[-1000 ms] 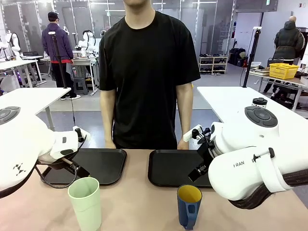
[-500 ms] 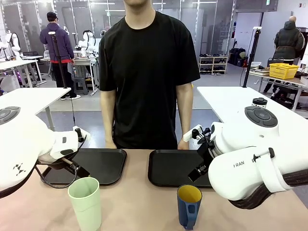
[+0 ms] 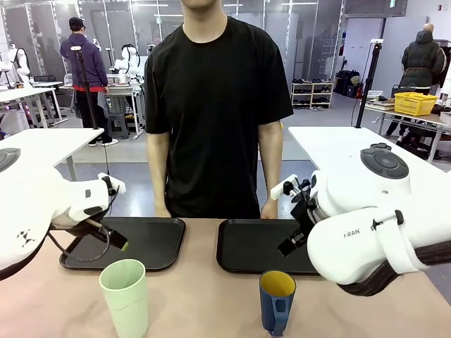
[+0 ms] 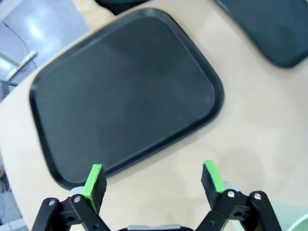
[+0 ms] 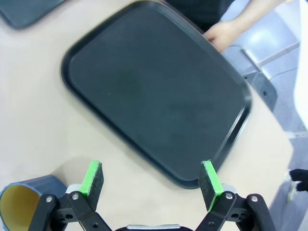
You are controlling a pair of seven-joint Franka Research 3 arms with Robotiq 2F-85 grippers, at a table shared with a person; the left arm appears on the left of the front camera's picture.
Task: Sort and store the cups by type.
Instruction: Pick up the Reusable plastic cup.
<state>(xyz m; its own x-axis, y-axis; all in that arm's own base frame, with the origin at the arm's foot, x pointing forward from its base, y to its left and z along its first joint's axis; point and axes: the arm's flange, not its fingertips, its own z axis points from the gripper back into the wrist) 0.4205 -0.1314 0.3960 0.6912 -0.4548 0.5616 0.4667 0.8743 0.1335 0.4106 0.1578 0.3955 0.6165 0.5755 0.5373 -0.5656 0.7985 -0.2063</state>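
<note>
Across the tan table, two black trays lie at the far side: left tray at eleven o'clock, right tray at one. Nearer me, the mint tumbler stands upright at seven and the blue mug at five, both on bare tabletop. My left gripper and right gripper hover over the trays' near edges, jaws spread wide, holding nothing. Best play, I'd say — draw back over each cup, centre it between the jaws, descend squarely, close gently.
</note>
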